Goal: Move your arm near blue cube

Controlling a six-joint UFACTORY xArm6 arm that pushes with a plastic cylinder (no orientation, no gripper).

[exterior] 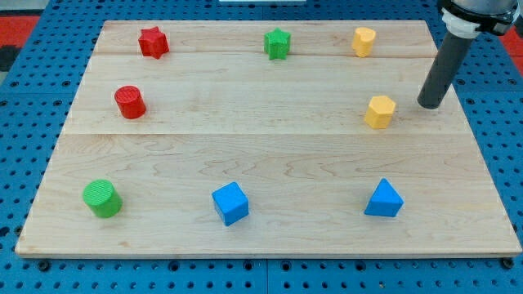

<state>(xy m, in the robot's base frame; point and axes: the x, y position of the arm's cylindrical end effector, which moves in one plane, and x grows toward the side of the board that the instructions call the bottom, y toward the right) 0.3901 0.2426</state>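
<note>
Blocks sit well apart around the board (270,139), likely so each can be reached alone; my tip (429,105) rests near the view's right edge, just beside the yellow block (380,111), no jaws to report; the blue cube (230,202), tilted slightly, bright and sharp-edged, lies at the view's bottom, left of the blue wedge (383,199), well apart from my tip.
</note>
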